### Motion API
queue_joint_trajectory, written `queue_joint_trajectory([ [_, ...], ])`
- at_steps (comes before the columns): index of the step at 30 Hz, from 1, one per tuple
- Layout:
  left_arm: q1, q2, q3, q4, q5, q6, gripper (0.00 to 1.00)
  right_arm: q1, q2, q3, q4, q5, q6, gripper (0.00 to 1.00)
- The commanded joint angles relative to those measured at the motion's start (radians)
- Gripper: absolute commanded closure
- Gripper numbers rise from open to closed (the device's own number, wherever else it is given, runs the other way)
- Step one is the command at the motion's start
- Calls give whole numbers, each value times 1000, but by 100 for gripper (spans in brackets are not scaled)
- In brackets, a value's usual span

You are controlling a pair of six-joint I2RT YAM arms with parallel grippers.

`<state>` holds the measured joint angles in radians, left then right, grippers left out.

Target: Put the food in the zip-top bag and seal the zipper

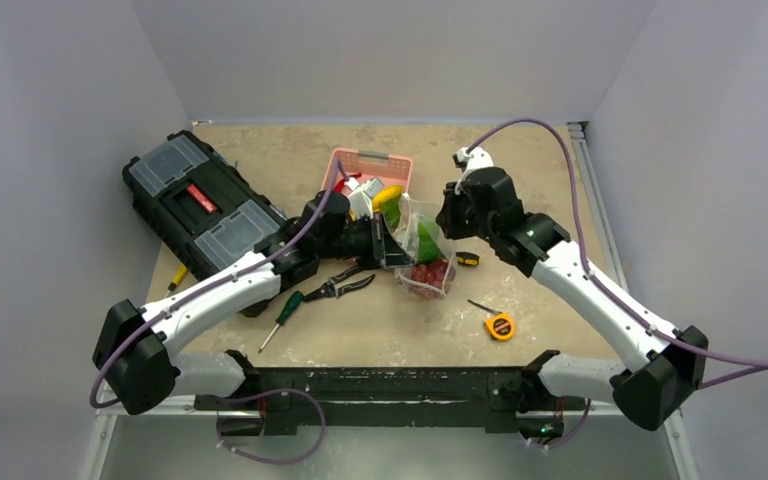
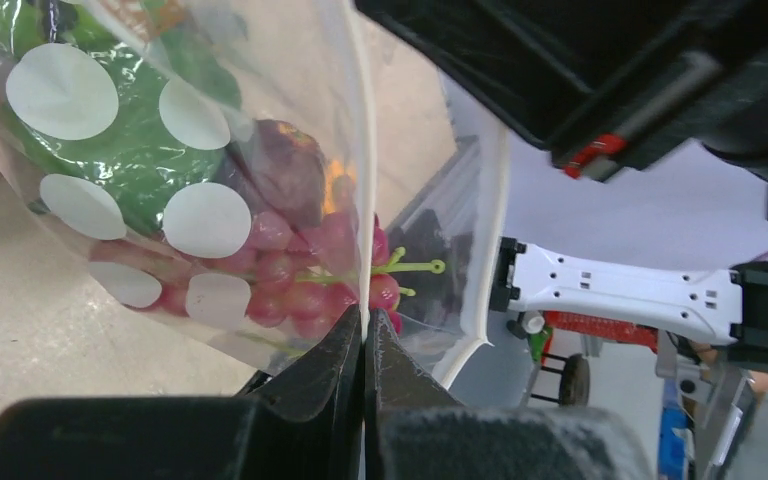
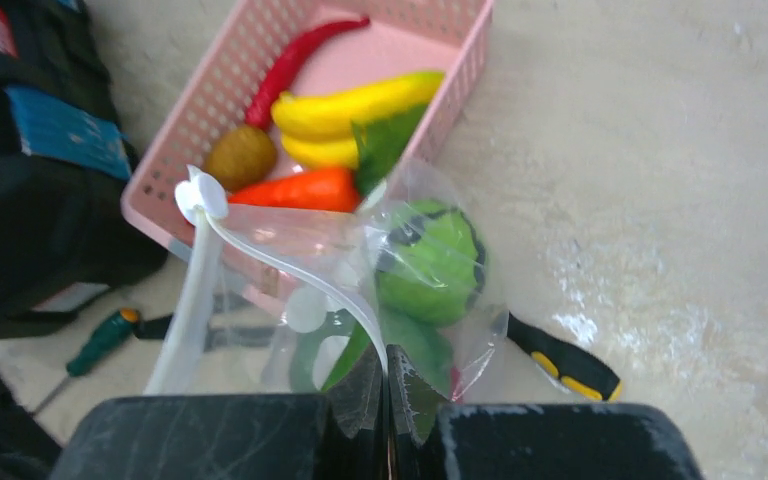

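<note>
Top external: zip-top bag (image 1: pixel 423 255) at frame centre, just below pink basket (image 1: pixel 372 154), grapes (image 1: pixel 428 274) and green food (image 1: pixel 427 240) inside. Your left fingers (image 2: pixel 332 365) pinch zipper (image 2: pixel 363 150) tight, no gap; your right fingers (image 3: pixel 412 388) clamp same strip.

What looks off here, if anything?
Nothing spilled or damaged. The left gripper and right gripper each pinch the rim of the zip-top bag; mouth open, grapes inside. In the pink basket lie banana, chili and carrot, not bagged.
</note>
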<state>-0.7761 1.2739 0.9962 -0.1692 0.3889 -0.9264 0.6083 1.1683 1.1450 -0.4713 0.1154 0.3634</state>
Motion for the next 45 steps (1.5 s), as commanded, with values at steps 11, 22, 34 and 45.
queue_joint_trajectory([
  [11, 9, -115, -15, 207, 58, -47, 100, -2, -140, -6, -91, -45, -68, 68],
  [22, 9, -50, -20, 263, 94, -85, 100, -3, -270, -142, -176, -101, -6, 26],
  [34, 9, -40, -42, 311, 98, -106, 100, -3, -361, -254, -260, -61, 253, 42],
  [45, 9, -10, -30, 332, 127, -117, 100, -3, -470, -424, -110, -301, 266, 52],
])
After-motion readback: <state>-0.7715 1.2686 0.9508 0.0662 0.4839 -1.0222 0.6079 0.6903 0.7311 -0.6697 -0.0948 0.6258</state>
